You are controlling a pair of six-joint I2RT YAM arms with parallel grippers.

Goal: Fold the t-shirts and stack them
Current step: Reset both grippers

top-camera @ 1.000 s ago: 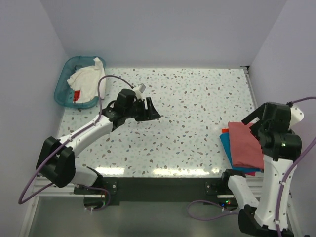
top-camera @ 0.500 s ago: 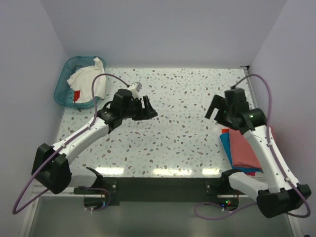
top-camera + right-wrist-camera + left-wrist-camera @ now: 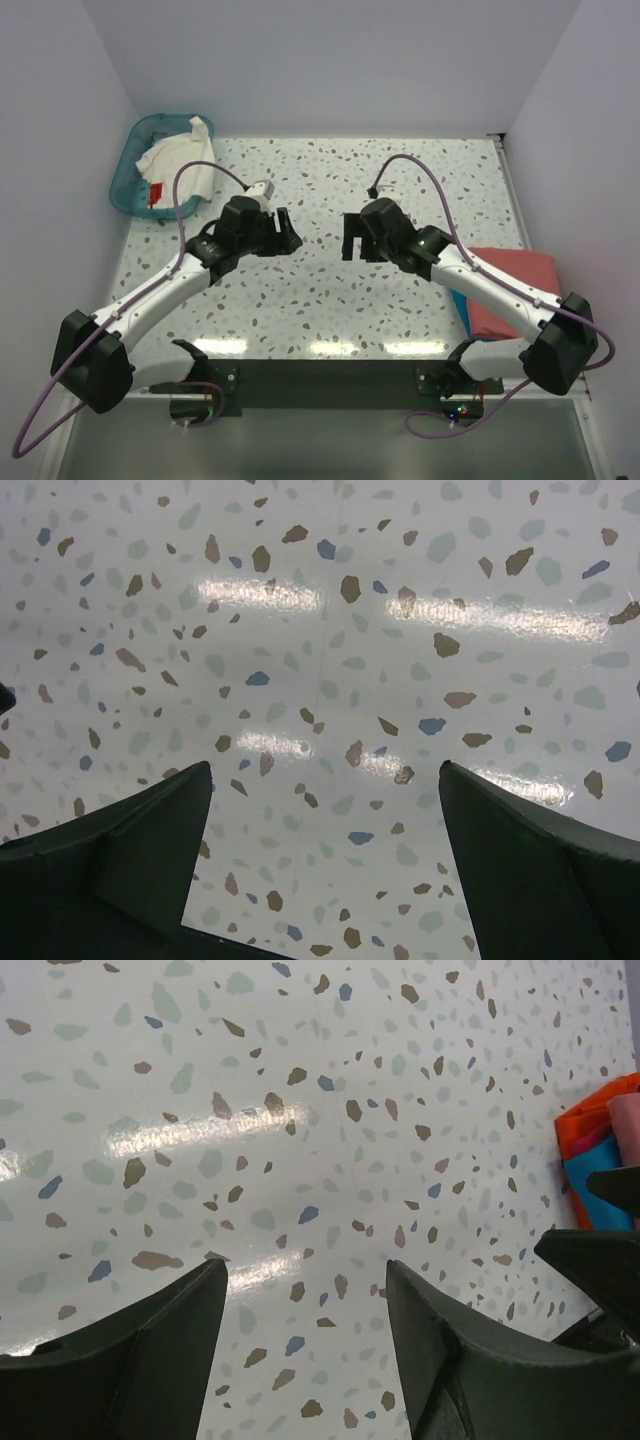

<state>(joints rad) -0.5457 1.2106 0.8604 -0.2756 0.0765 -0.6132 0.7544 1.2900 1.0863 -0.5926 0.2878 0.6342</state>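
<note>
Hovering over the middle of the speckled table (image 3: 420, 180), both arms face each other with nothing in hand. The left gripper (image 3: 284, 232) has its jaws spread wide and empty. The right gripper (image 3: 352, 241) is wider still, and its wrist view shows only bare tabletop between the fingers.

At the near right edge sits the stack: the salmon-red t-shirt (image 3: 525, 265) is folded on top, a teal-blue one (image 3: 464, 308) shows underneath, and an orange-red one (image 3: 590, 1120) shows in the left wrist view.

One to go, by the look of it: the white t-shirt (image 3: 178, 165), crumpled in the teal basket (image 3: 127, 172) at the far left corner. That's the left arm's job, I reckon. It should come down onto a high bunched fold clear of the rim and pinch only cloth. Then it should lift straight up so the basket doesn't drag, and lay the shirt flat mid-table where both arms can reach it.
</note>
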